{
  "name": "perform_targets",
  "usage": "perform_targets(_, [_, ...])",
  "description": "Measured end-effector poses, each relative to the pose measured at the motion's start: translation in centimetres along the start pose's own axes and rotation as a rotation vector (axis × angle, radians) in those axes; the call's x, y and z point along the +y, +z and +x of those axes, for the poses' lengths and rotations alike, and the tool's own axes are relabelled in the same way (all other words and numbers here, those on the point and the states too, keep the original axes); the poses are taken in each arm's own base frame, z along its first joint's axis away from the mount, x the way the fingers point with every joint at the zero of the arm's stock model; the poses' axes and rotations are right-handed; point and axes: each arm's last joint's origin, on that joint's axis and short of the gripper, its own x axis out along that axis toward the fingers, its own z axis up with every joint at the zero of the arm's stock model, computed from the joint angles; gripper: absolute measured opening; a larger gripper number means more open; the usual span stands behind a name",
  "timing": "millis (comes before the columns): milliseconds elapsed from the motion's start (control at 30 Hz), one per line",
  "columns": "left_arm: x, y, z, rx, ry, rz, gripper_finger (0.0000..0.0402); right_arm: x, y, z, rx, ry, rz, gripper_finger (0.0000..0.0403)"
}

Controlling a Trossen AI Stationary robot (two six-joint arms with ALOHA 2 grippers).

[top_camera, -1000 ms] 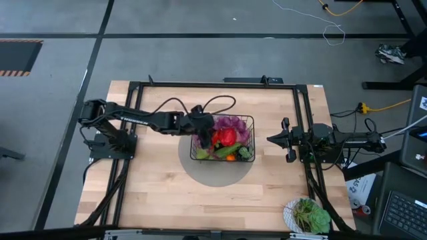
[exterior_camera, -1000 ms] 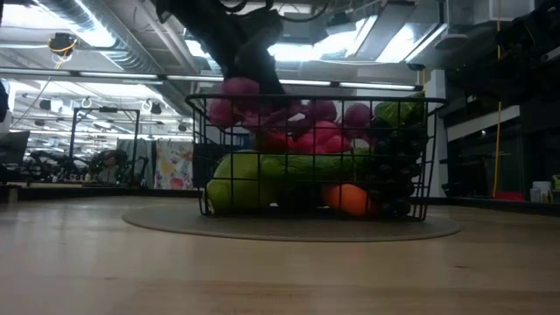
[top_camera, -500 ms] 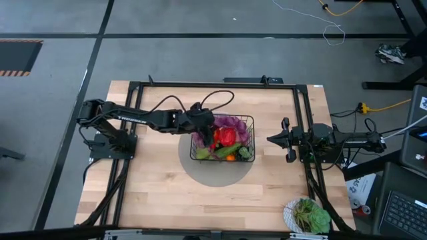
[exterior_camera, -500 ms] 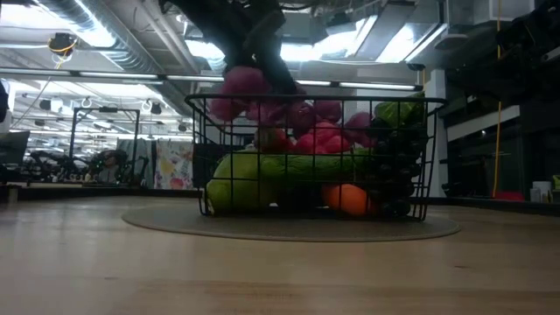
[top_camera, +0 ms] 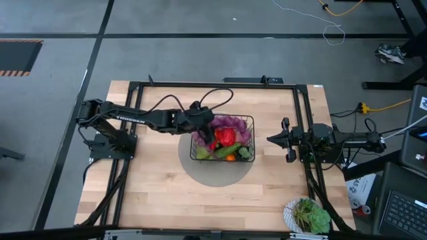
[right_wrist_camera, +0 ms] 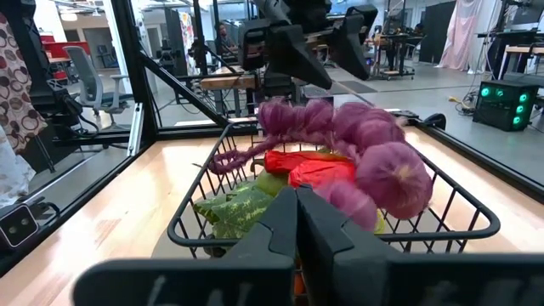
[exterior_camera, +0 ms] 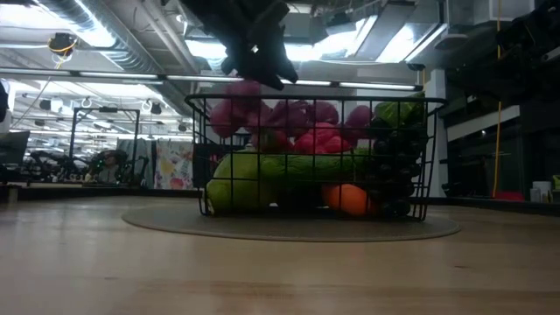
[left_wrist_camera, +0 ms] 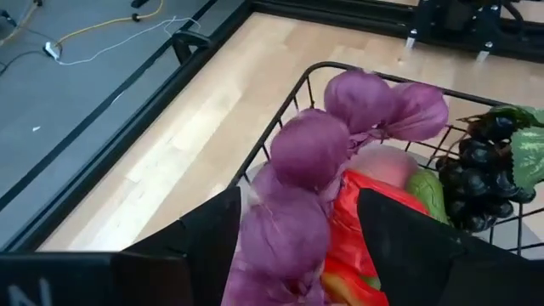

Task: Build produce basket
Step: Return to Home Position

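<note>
The black wire basket (top_camera: 252,133) stands at the table's middle on a grey round mat, and it is full of produce. A purple onion string (left_wrist_camera: 310,149) lies on top, over the red pepper (left_wrist_camera: 365,204), beside dark grapes (left_wrist_camera: 476,183). A cucumber (exterior_camera: 297,166) and an orange (exterior_camera: 350,199) show low in the basket. My left gripper (exterior_camera: 262,74) hangs open just above the basket's left rim, its fingers on either side of the purple string, above it. My right gripper (top_camera: 270,139) waits shut at the table's right, pointing level at the basket.
A white bowl with a leafy plant (top_camera: 307,215) stands at the near right corner. The grey mat (top_camera: 200,170) reaches a little past the basket on the near side. Black frame rails (top_camera: 127,173) run along the table's left, right and far edges.
My left gripper has risen from among the produce to just above the basket's rim and has rolled a little. The purple onion string has stayed on top of the produce and lies a little lower and flatter than before.
</note>
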Motion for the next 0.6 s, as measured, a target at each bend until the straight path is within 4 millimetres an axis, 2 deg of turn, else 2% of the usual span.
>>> perform_targets(167, [0.0,-0.1,-0.1,0.006,0.007,-0.002,0.0234,0.0,0.0,0.0,0.0,0.0,0.0,0.0003])
perform_targets(233, [0.3,0.0,-0.8,0.027,0.01,-0.002,0.0233,0.0,0.0,0.0,0.0,0.0,0.0,0.0003])
perform_targets(400, [2.1,1.1,-4.7,0.04,0.016,-0.004,0.023,0.0,0.0,0.0,0.0,0.0,0.0,0.0003])
perform_targets(600, [4.2,2.9,-9.7,-0.058,0.001,-0.009,0.023,0.0,0.0,0.0,0.0,0.0,0.0,0.0003])
